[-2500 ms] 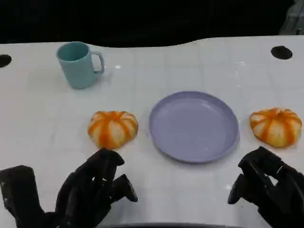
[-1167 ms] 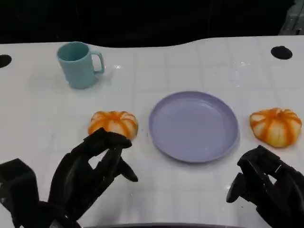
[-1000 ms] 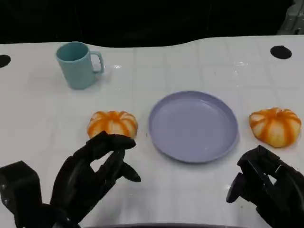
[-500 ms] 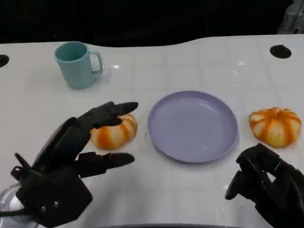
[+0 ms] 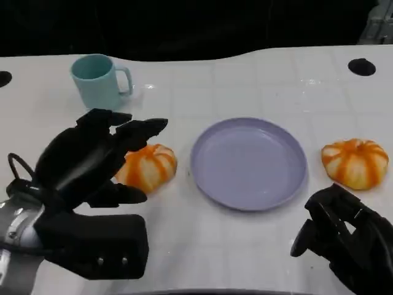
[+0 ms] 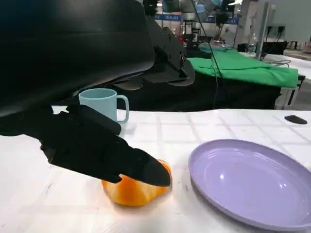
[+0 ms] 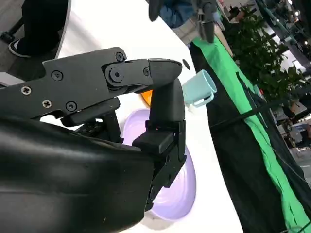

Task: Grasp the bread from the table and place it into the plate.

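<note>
The left hand (image 5: 92, 163) is matte black, with thick blocky fingers and a boxy black wrist housing that carries small round screw heads. A thin black cable loops beside it, next to a silver forearm (image 5: 12, 246). The right hand (image 5: 344, 236) is also black, with rounded segments. In the right wrist view its fingers (image 7: 97, 82) show silver screws and a glossy rounded shell.

Plate (image 5: 248, 163) between two breads (image 5: 145, 168) (image 5: 355, 163), mug (image 5: 98, 82) behind left

Head view looks down; wrist views share the plate (image 5: 248, 163)
</note>
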You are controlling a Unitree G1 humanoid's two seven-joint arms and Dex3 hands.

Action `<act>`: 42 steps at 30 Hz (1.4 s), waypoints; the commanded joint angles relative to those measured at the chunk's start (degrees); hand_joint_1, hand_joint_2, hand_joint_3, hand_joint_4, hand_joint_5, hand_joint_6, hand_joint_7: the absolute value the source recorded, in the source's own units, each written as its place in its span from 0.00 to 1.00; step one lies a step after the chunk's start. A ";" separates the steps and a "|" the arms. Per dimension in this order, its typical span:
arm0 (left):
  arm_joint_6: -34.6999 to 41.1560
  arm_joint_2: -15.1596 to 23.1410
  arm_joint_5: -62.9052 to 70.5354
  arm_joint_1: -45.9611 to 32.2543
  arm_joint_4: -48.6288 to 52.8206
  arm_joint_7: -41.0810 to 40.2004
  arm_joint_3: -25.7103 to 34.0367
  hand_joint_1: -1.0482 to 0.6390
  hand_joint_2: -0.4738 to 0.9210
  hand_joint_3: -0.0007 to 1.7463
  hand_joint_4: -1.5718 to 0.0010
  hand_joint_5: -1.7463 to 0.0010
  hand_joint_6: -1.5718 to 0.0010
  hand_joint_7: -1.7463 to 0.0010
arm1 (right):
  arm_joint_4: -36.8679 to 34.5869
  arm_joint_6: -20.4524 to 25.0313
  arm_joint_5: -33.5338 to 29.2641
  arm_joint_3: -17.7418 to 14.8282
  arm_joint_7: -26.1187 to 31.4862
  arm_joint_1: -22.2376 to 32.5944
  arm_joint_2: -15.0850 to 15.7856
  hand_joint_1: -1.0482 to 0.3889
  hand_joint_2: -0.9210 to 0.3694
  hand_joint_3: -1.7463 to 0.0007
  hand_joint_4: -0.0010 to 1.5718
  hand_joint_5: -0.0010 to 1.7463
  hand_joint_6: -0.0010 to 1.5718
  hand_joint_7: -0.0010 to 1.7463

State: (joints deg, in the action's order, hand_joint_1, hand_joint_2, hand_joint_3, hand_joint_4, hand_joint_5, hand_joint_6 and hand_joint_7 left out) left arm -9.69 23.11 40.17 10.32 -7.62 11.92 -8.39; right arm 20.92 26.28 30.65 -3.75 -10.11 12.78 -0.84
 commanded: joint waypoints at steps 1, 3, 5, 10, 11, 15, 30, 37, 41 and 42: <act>7.29 1.35 12.99 4.97 1.48 3.00 -6.03 0.43 0.85 0.00 1.00 0.82 0.83 1.00 | 0.53 0.70 0.04 -0.23 0.67 -0.12 0.41 0.37 0.00 0.87 0.41 1.00 0.33 0.92; 9.91 0.95 16.25 7.44 3.62 5.03 -8.43 0.43 0.85 0.00 1.00 0.84 0.83 1.00 | 0.72 0.89 0.16 -0.26 0.80 -0.04 0.33 0.37 0.00 0.87 0.41 1.00 0.33 0.92; 11.28 0.82 17.32 8.47 4.44 5.84 -9.55 0.43 0.85 0.00 1.00 0.85 0.83 1.00 | 0.78 0.96 0.23 -0.28 0.85 -0.01 0.30 0.37 0.00 0.87 0.42 1.00 0.33 0.92; 12.43 1.14 17.27 8.81 4.39 5.80 -10.42 0.43 0.85 0.00 1.00 0.85 0.83 1.00 | 0.81 0.99 0.25 -0.27 0.89 -0.01 0.31 0.37 0.00 0.87 0.42 1.00 0.32 0.92; 12.62 0.21 17.54 10.38 7.88 5.24 -11.46 0.43 0.85 0.00 1.00 0.85 0.83 1.00 | 0.89 1.01 0.36 -0.38 0.82 0.09 0.37 0.37 0.00 0.87 0.42 1.00 0.32 0.92; 12.77 -1.23 17.33 13.48 14.69 3.39 -13.59 0.42 0.84 0.00 0.99 0.84 0.83 1.00 | 1.02 1.02 0.48 -0.55 0.65 0.26 0.53 0.36 0.00 0.88 0.42 1.00 0.33 0.92; 7.95 -6.64 12.53 27.09 47.44 -8.47 -18.49 0.41 0.85 0.00 1.00 0.84 0.86 1.00 | 2.02 1.93 1.16 -0.96 0.56 1.44 0.97 0.36 0.00 0.88 0.41 1.00 0.33 0.92; 7.49 -10.10 11.30 33.76 60.65 -11.05 -21.20 0.38 0.86 0.00 1.00 0.88 0.88 1.00 | 1.80 1.08 1.41 -0.99 -0.32 1.92 1.09 0.37 0.00 0.88 0.40 1.00 0.33 0.91; 5.27 -11.33 9.96 36.34 67.07 -14.23 -22.19 0.38 0.86 0.00 0.99 0.88 0.87 0.99 | 1.67 0.99 1.43 -1.03 -0.65 1.97 1.22 0.37 0.00 0.88 0.40 1.00 0.33 0.91; 4.77 -11.48 9.71 36.75 68.14 -14.88 -22.39 0.37 0.86 0.00 0.99 0.88 0.87 0.99 | 1.63 0.98 1.48 -1.06 -0.73 1.97 1.23 0.37 0.00 0.88 0.40 1.00 0.33 0.91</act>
State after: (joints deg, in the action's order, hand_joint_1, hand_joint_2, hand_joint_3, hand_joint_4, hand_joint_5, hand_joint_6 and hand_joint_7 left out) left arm -3.73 11.65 50.76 44.77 57.64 -0.73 -30.08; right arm 22.17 27.82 31.70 -4.08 -10.33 14.49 -0.32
